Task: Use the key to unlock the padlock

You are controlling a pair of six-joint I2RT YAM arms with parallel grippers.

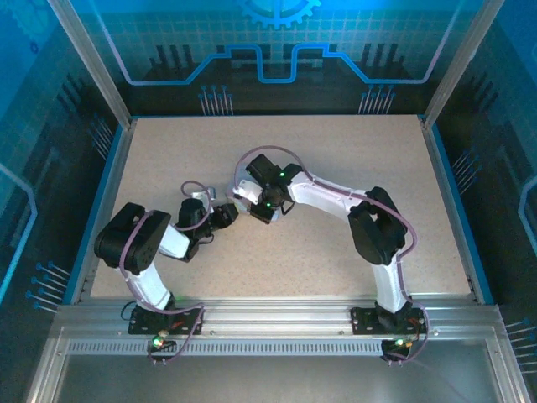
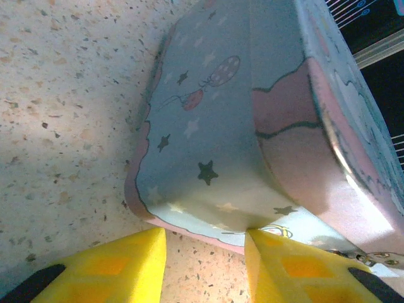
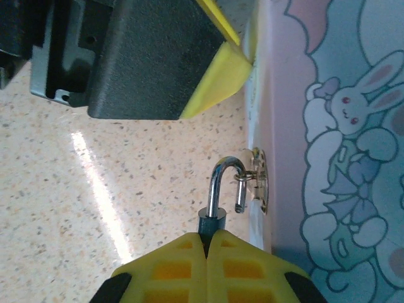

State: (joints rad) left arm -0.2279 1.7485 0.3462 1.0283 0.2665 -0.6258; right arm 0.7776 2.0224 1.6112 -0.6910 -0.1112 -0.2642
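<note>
One tin (image 2: 208,126) lies on the speckled table (image 1: 352,159), and both arms crowd in on it. Beyond the tin, and off to the right of it, the table top is bare out to its raised rims. The near-left side of the tin is taken up by the left arm, and the right arm reaches in from the other side.

Counted: two arms, two claws, one tin, one padlock (image 3: 212,220), one small metal hasp (image 3: 257,180) on the tin's side wall.

The left claw (image 2: 205,262) stands with its jaws apart, one pad touching the tin's wall and nothing between them.

The right claw (image 3: 206,240) is pinched tight on the padlock's dark body, just beside the tin. The shackle (image 3: 218,183) hooks through the hasp, and its short leg hangs free of the body.
</note>
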